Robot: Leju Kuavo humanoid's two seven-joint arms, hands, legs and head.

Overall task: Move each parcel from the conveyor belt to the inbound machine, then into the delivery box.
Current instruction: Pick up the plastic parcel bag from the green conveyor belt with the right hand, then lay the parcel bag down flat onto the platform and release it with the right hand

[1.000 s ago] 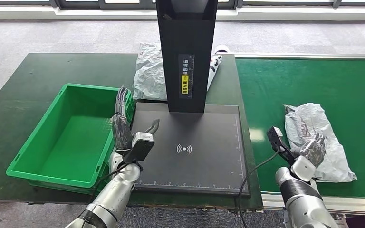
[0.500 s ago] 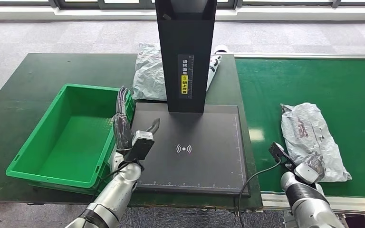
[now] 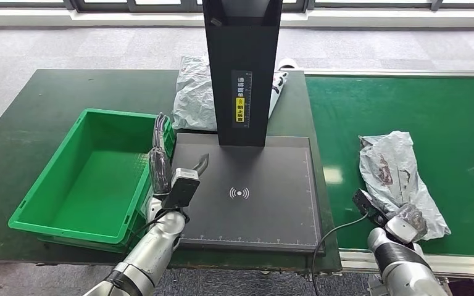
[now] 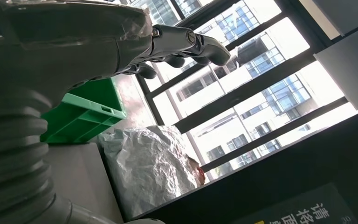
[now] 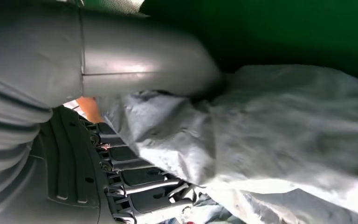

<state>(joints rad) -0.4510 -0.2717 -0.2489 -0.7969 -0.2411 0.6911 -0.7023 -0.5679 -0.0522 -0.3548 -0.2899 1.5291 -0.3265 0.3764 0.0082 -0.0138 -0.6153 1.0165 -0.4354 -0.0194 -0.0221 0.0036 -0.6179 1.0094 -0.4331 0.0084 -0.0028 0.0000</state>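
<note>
Parcel (image 3: 398,179) edge hiding right hand (image 3: 407,221) fingers (image 5: 140,186)

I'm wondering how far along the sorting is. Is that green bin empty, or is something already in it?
Empty. The head view looks straight into the green bin and shows only its bare green floor; no parcel lies inside.

The head view looks forward and down from high on the body, taking in the green bin (image 3: 92,176), the black scanner (image 3: 247,185) and the conveyor belt (image 3: 407,111), both arms entering from below. The left wrist camera sits close behind the left robot hand (image 4: 182,44) and tilts upward — past the crumpled grey parcel (image 4: 149,172) behind the scanner, shared with the head view, to windows. The right wrist camera sits very near the right robot hand (image 5: 135,182) against the belt parcel (image 5: 279,140) — also in the head view.
</note>
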